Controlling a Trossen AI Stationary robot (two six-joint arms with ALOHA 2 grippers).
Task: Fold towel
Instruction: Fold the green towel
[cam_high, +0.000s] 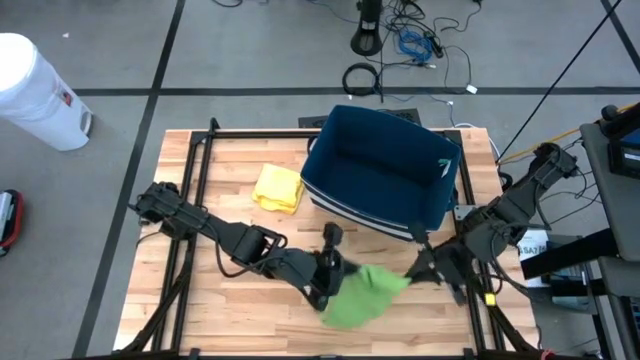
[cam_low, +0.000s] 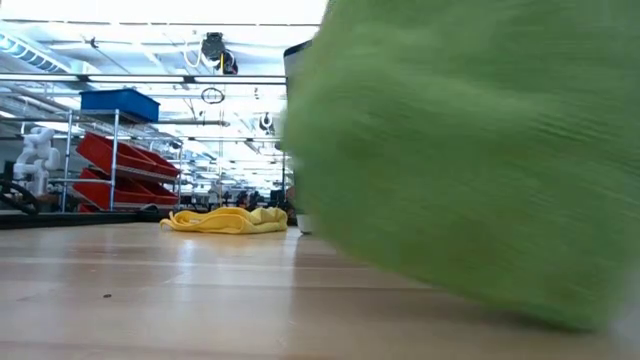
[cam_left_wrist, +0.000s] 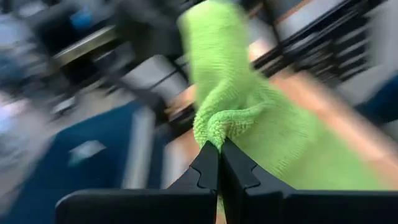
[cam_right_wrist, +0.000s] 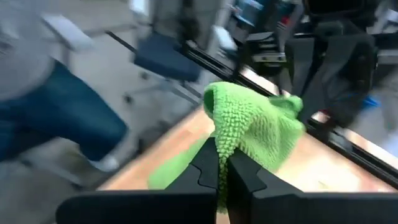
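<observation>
The green towel (cam_high: 362, 294) hangs between the two arms near the front edge of the bench (cam_high: 200, 310), right of its middle. Both grippers pinch it, one at each end. The left gripper (cam_high: 330, 285) has its jaws closed on a bunched fold at the towel's left end, as the left wrist view shows: the tips meet with cloth squeezed between them. The right gripper (cam_high: 415, 268) has its jaws closed on the opposite corner, cloth puffing out above the tips in the right wrist view.

The towel's long axis runs from the left jaws toward the right jaws, slanting slightly toward the back edge on the right. Most of the cloth sags nearer the left gripper, so the left arm probably carries more of it. In the low view the towel fills the right side and appears lifted, its lower edge close to the bench.

A folding move likely depends on the two held corners staying level and the span taut. A blue bin (cam_high: 385, 170) stands just behind the right gripper, and a yellow cloth (cam_high: 278, 187) lies well apart toward the back.
</observation>
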